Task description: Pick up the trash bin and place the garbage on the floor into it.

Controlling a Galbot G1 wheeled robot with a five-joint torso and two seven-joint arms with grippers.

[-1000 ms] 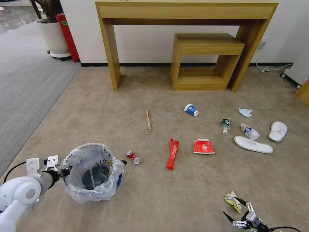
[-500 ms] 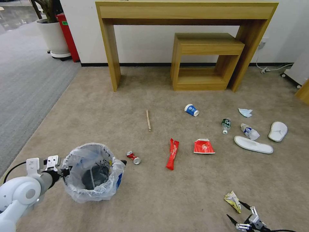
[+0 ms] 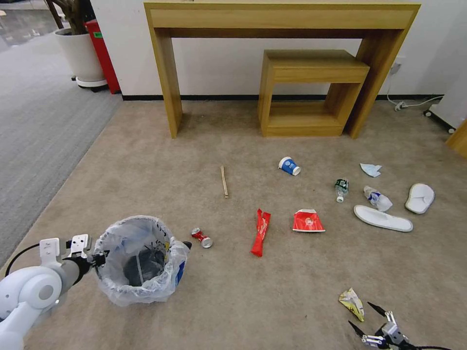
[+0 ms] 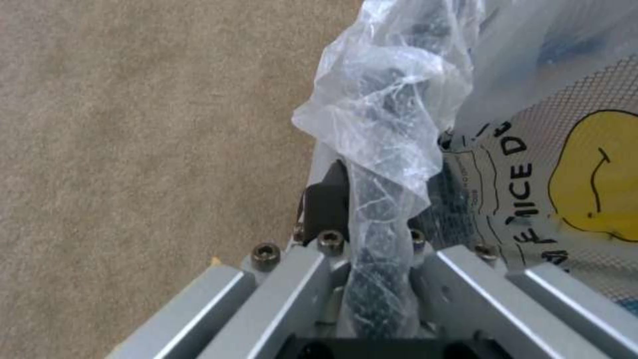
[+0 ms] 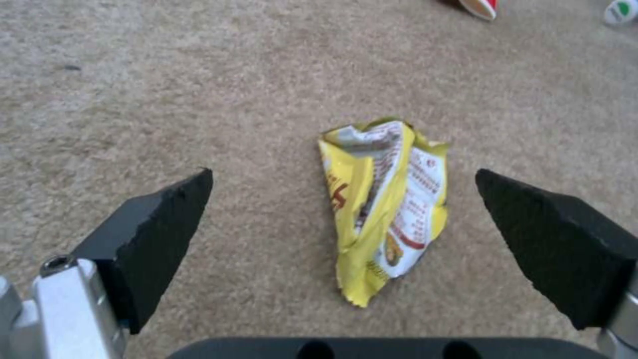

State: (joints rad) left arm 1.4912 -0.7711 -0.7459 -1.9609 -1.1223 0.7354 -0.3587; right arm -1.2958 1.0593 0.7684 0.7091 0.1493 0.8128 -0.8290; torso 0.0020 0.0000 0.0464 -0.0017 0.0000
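Beige carpet [image 3: 272,287] runs from the wooden desk [image 3: 282,19] toward the robot, strewn with litter. At the lower left stands the trash bin [image 3: 141,265]; the left gripper [image 3: 99,259] is clamped on its bag-covered rim. At the lower right, the right gripper [image 3: 370,319] hovers with its fingers spread wide, just beside the yellow wrapper [image 3: 352,303], not touching it.
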